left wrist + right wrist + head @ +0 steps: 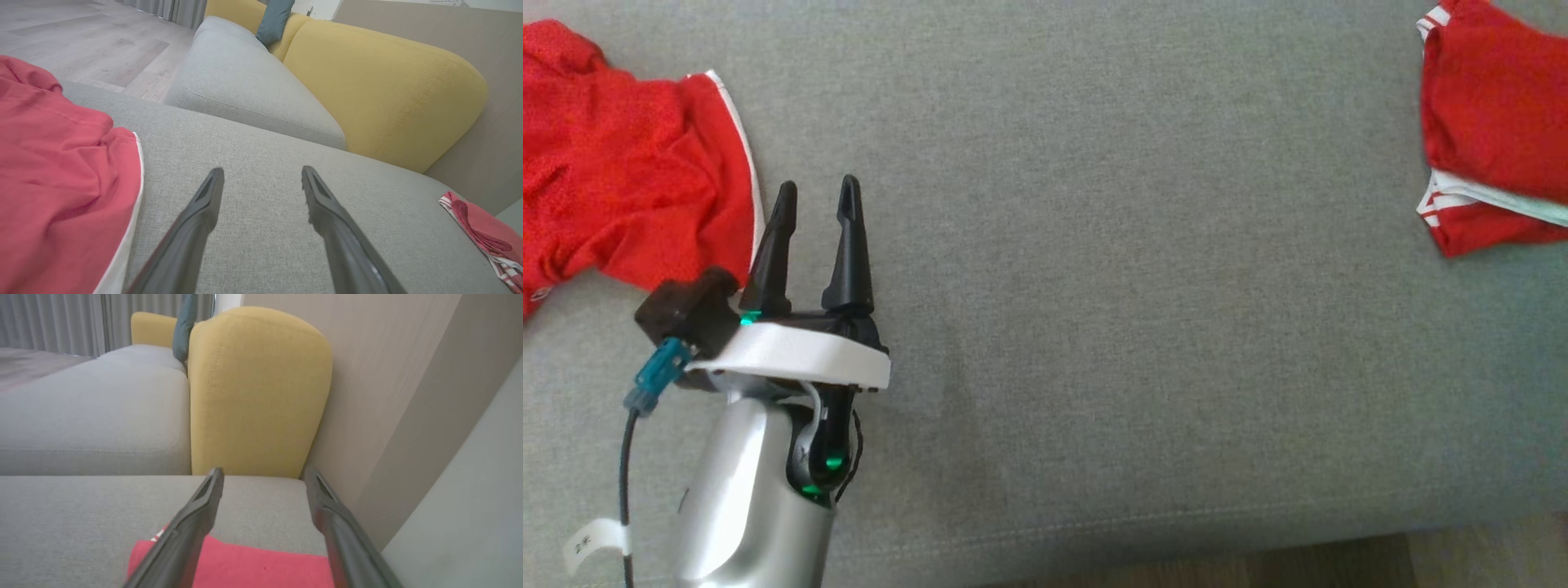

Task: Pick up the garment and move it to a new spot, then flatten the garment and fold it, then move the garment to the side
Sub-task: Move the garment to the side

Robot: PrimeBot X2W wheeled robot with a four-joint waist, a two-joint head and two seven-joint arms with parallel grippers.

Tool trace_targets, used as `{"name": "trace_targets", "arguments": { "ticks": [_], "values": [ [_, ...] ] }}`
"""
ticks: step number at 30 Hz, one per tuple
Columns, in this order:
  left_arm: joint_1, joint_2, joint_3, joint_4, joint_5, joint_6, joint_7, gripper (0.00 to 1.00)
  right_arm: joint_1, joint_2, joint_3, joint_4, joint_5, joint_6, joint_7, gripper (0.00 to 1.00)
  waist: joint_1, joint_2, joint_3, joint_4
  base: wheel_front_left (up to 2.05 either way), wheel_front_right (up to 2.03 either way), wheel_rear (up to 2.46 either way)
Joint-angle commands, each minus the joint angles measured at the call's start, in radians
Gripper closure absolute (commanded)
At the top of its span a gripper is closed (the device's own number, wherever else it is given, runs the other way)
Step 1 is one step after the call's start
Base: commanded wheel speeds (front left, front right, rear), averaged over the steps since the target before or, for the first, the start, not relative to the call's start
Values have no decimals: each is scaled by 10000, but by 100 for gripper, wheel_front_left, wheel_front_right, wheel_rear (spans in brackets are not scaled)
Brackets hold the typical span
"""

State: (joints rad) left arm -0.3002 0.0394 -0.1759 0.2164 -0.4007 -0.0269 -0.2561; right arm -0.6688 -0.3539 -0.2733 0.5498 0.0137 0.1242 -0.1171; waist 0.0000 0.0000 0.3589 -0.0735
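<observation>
Head view: the folded garment point(1494, 122) was seen at the sofa seat's point(1094, 327) far right, a 2nd garment point(621, 171) crumpled at left. Both the left tool point(818, 186) and the right tool point(264, 473) were spread apart, empty. The fold could be undone if cloth were snagged by the right tool hanging over it.

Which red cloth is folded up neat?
The red white-striped garment at the right edge, folded in layers; the red mesh garment by the left gripper lies crumpled.
</observation>
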Motion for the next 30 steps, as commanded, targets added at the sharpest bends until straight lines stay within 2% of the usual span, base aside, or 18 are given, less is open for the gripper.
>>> {"name": "trace_targets", "arguments": {
  "ticks": [1, 6, 14, 22, 30],
  "values": [
    [-264, 108, 299, -305, -83, 4, -57, 0, -62, -53, 210, -429, 73, 65, -130, 0, 0, 0, -77, 32, 0, 0, 0],
    [-166, 108, 295, -332, -250, 63, -57, 0, 250, 402, 1110, -1089, 285, 65, -418, 0, 0, 0, -545, 138, 0, 0, 0],
    [205, 108, 360, -508, -468, 183, -57, 0, 1494, 1580, 2259, -2204, 659, 65, -673, 0, 0, 0, -1588, 350, 0, 0, 0],
    [873, 108, 249, -648, -19, 213, -57, 0, 3215, 2687, 2529, -2806, 839, 65, -948, 0, 0, 0, -2476, 519, 0, 0, 0],
    [1666, 108, 147, -814, 412, 319, -57, 0, 4706, 3024, 2658, -3074, 772, 65, -1254, 0, 0, 0, -3059, 548, 0, 0, 0]
  ]
}}
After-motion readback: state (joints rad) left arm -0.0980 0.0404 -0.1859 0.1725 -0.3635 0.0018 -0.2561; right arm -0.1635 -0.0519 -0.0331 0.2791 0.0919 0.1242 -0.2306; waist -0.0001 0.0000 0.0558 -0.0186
